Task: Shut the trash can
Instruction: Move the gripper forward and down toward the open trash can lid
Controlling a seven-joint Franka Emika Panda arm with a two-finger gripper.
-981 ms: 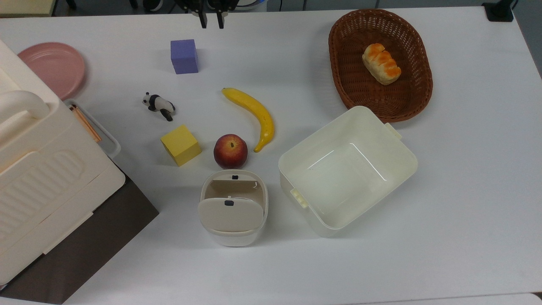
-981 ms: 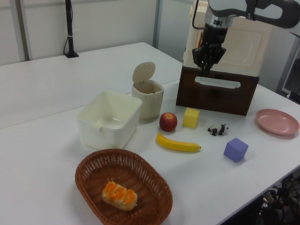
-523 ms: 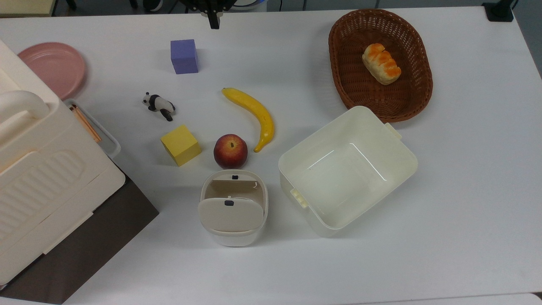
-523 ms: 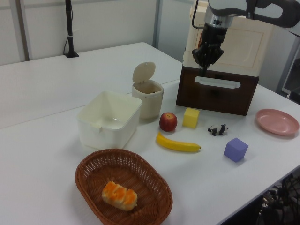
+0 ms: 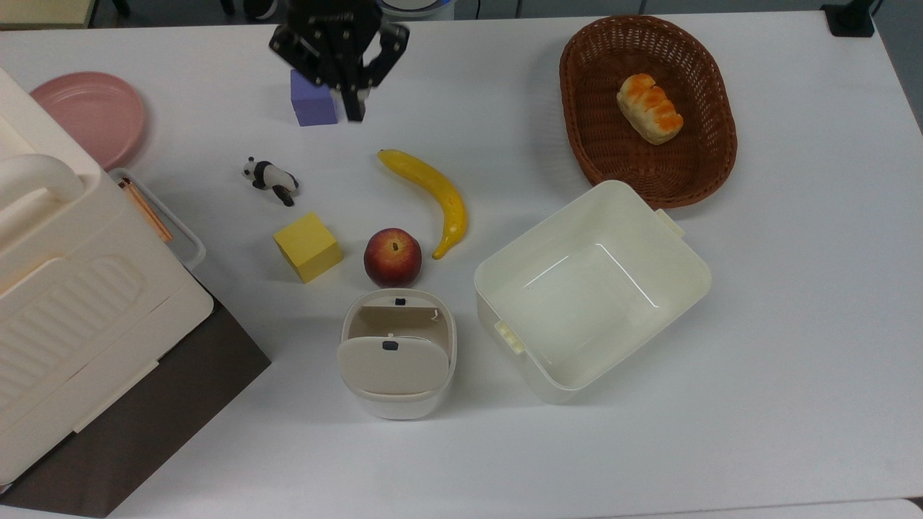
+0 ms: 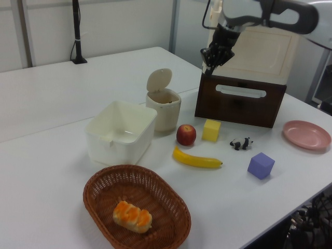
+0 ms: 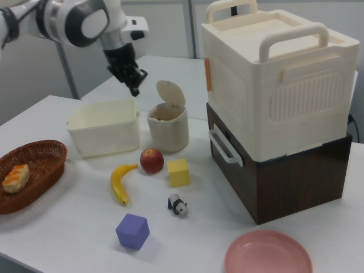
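Hovering high above the worktop [image 5: 793, 324], the tool [image 5: 355, 112] has its fingers pressed together. Trash can [image 5: 397, 353] sits beside the apple [image 5: 392, 256], lid [image 6: 158, 80] upright. Pushing too low could tip the light can over.
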